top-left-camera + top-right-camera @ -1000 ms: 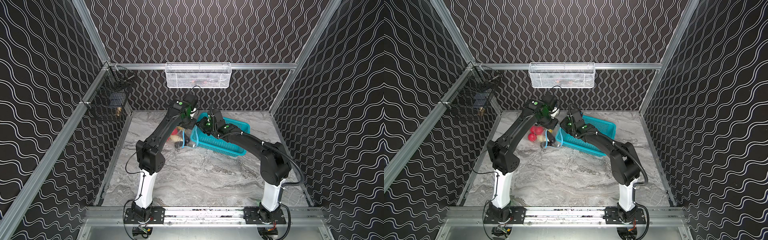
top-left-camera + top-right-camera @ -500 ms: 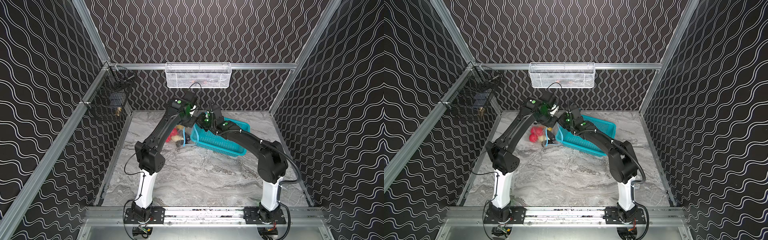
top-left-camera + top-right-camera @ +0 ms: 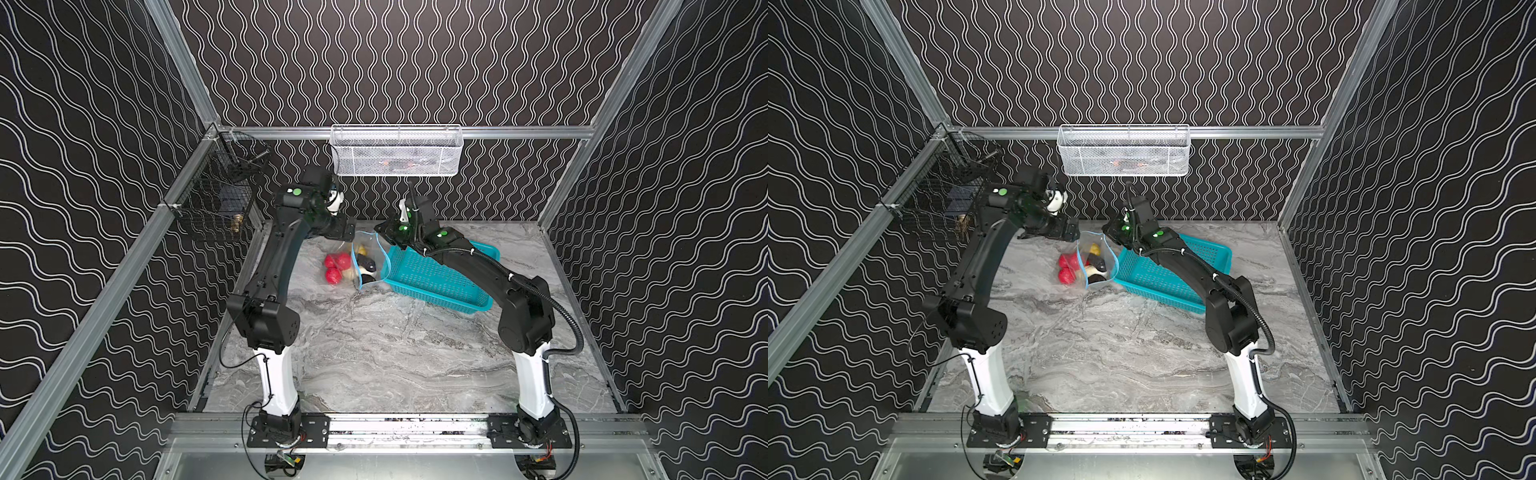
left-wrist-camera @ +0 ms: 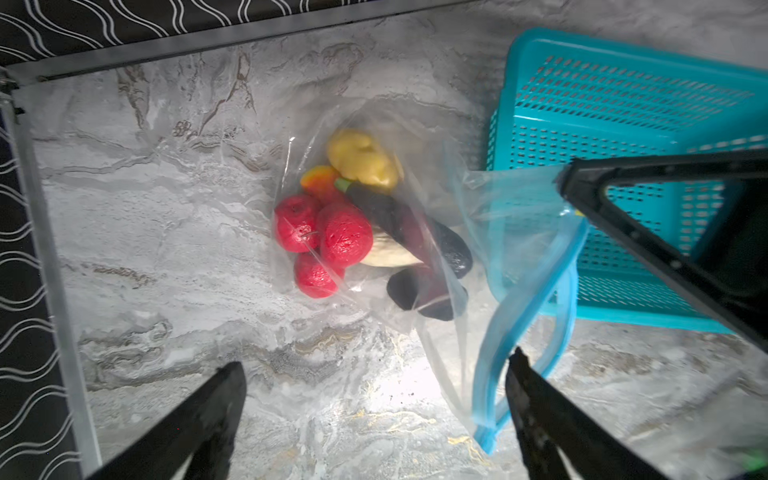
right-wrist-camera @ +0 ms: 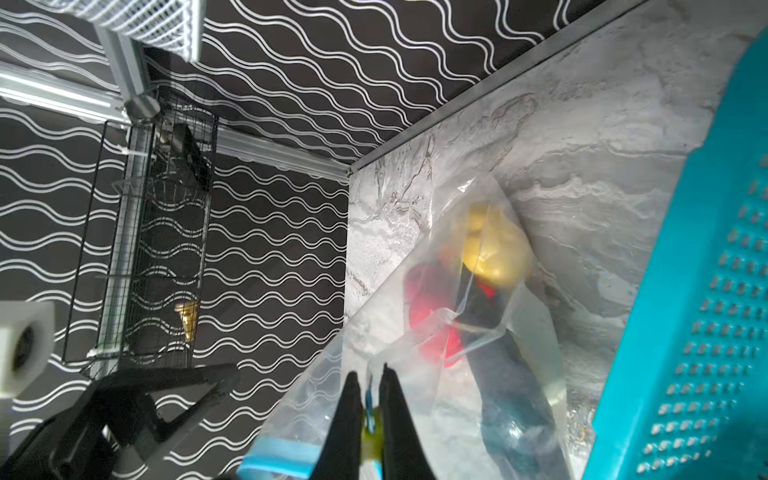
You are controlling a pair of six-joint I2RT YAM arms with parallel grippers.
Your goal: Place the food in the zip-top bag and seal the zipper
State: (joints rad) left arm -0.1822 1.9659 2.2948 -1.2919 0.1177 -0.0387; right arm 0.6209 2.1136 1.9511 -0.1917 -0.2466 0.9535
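The marble table fills the enclosure floor; from the front rail up to the arms' elbows it is open stone, so the widest room for moving is in the near half; at the back the work is hemmed in by the rear wall, where a white mesh basket hangs over the grippers, and by a black wire basket on the left wall; the teal basket lies aslant right of centre under the right forearm, its near-left corner just beside the zip-top bag; the bag stands between the two grippers, its bottom slumped on the table to the left and its mouth raised and gaping in both top views; the food lies inside the clear plastic, red round pieces at the far bottom, a yellow one toward the rear wall, dark long ones nearer the mouth; the left gripper is released, its jaws spread wide above bare marble, and one finger stands just beside the zipper, though contact cannot be told; the right gripper is clenched on the zipper at the mouth's upper corner, with the yellow slider pinched between its jaws.
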